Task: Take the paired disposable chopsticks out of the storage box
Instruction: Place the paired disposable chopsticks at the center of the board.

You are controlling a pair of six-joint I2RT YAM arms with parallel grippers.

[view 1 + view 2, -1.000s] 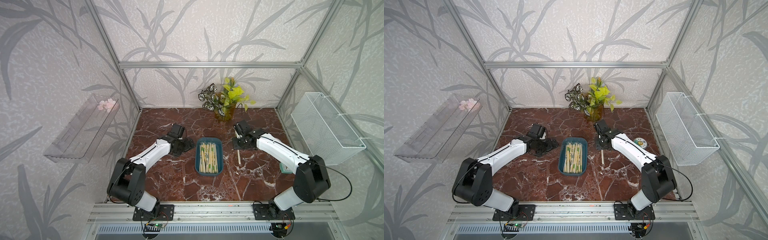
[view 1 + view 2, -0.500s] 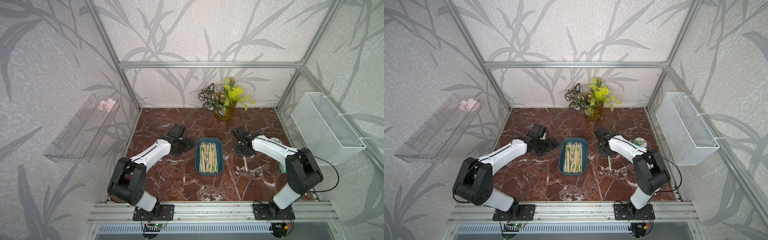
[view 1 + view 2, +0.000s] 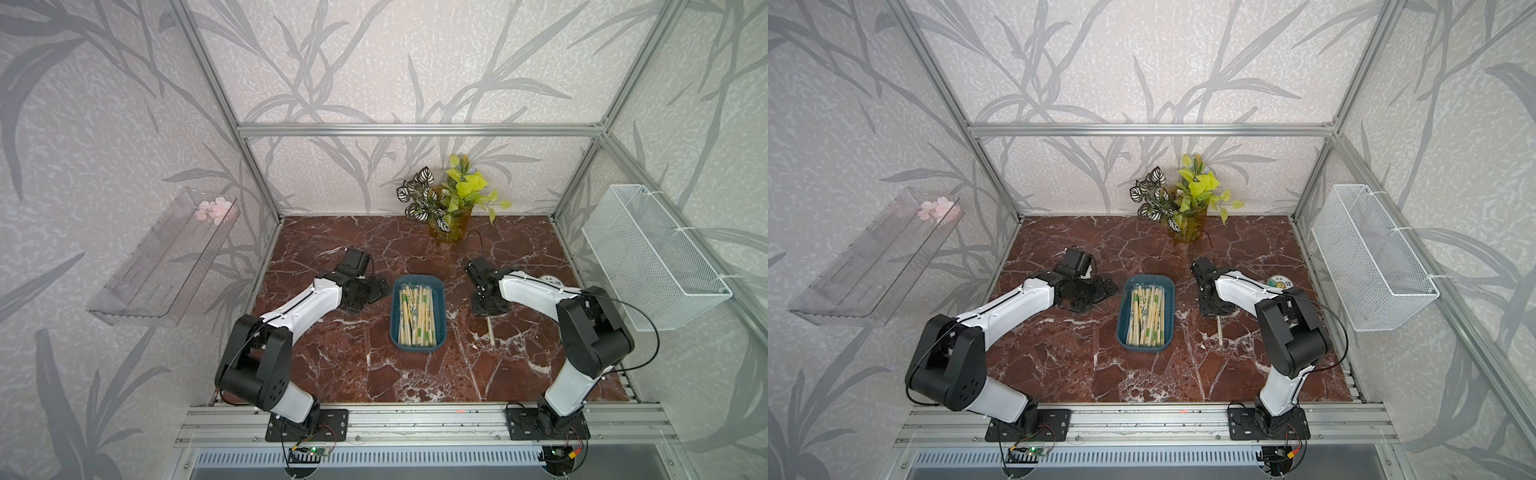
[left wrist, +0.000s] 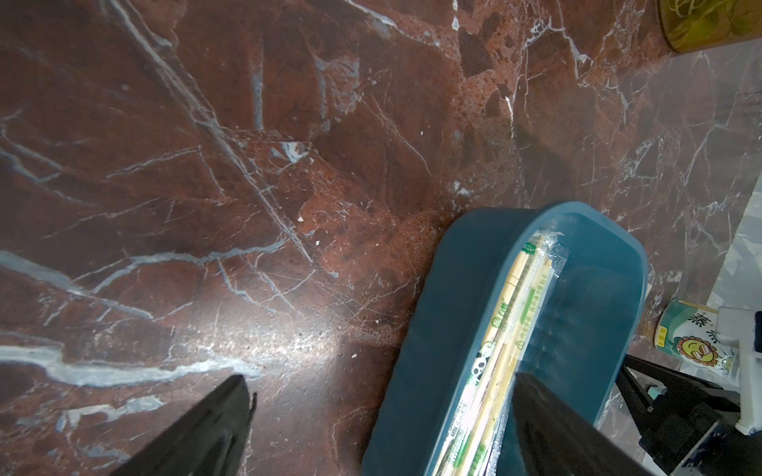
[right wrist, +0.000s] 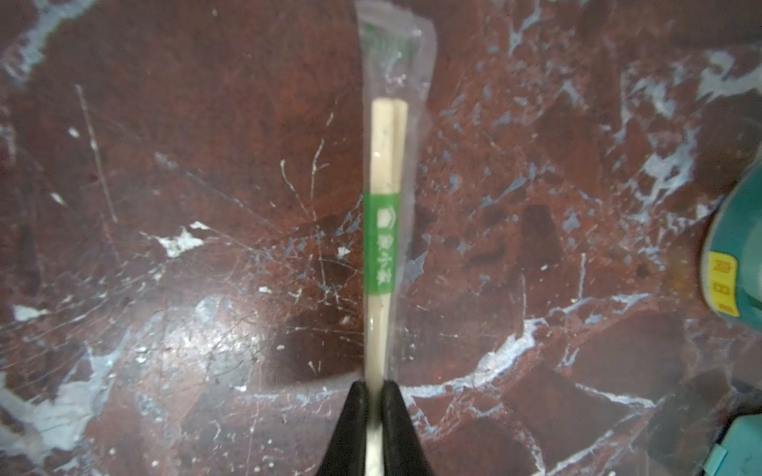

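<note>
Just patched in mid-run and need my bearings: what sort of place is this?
Most likely a staged robot test cell, not a real kitchen: an aluminium frame holding leaf-print wall panels, a marble-look tabletop, and a metal mounting rail along the front edge.

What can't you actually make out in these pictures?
- How many paired disposable chopsticks fill the storage box: too small and stacked in both top views, cut off by the edge in the left wrist view.
- Whether the right gripper pinches or merely flanks the loose pair: blurred at the fingertips in the right wrist view.
- The round tin: partly covered by the right arm in both top views, cut by the edge in the right wrist view.
</note>
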